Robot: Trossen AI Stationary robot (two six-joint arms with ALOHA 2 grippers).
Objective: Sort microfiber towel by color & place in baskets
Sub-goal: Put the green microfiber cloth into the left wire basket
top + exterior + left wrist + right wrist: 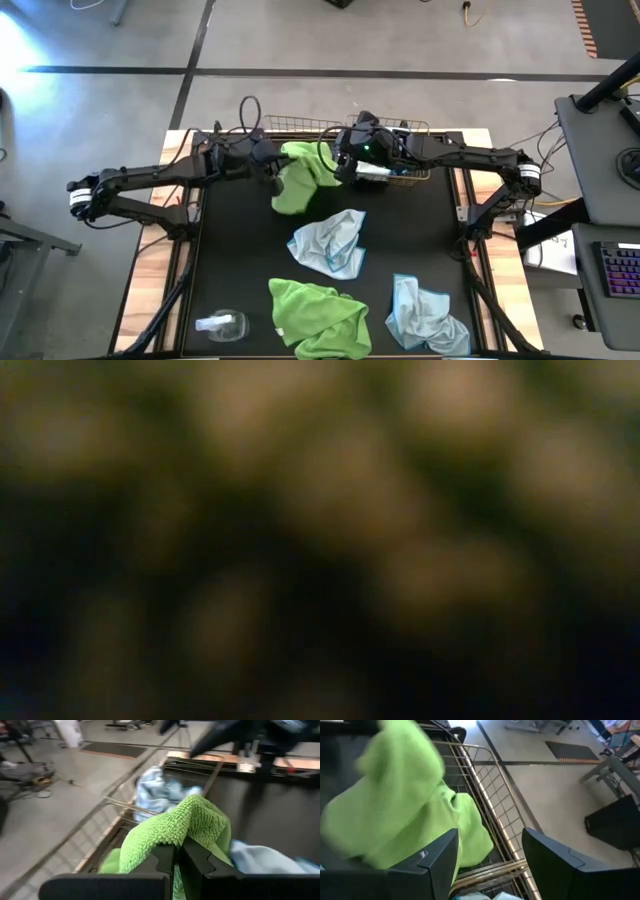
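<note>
My left gripper is shut on a lime green microfiber towel at the far middle of the table, by the wire baskets. My right gripper stands open just right of that towel, over a basket's rim. A pale blue towel lies in the basket. On the black mat lie crumpled a blue towel, a green towel and a second blue towel. My left gripper pinches a bunched fold of the green towel between its two shut fingers. It comes from the table's left, slanting slightly down. The towel rises in a hump over the fingertips and hangs down on both sides; its lower end reaches toward the mat.
A clear plastic object lies at the near left of the mat. Wooden table edges frame the mat. A desk with a keyboard stands to the right of the table. Bare mat shows at the left.
</note>
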